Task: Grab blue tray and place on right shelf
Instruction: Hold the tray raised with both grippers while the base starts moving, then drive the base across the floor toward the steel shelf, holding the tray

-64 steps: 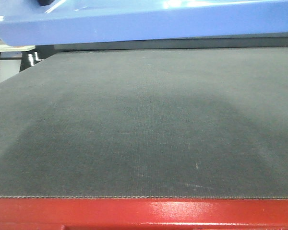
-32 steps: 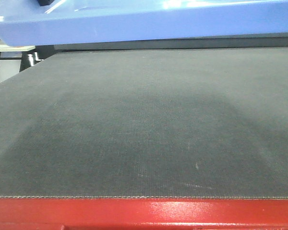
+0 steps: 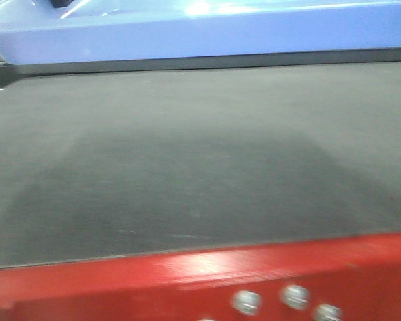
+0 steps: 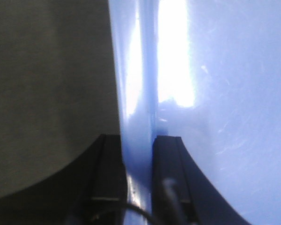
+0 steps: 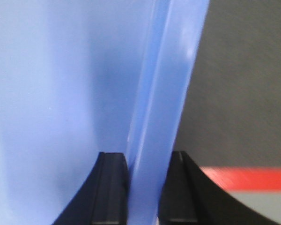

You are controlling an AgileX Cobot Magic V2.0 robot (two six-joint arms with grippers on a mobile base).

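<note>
Surface (image 3: 200, 174): dark mat, red front edge. Blue tray (image 3: 207, 33) hangs over its far part, seemingly clear of the mat. Left claw (image 4: 139, 140) and right claw (image 5: 146, 157) each pinch a rim. Right shelf unseen. Carry level; pace both arms alike, no twist.

Red-framed table (image 3: 154, 277) had a dark grey mat (image 3: 187, 167) lying flat right up to its front edge. A few round metal studs (image 3: 294, 295) showed on the red front.

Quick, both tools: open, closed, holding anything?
Left tool: closed on the tray rim.
Right tool: closed on the tray rim.
</note>
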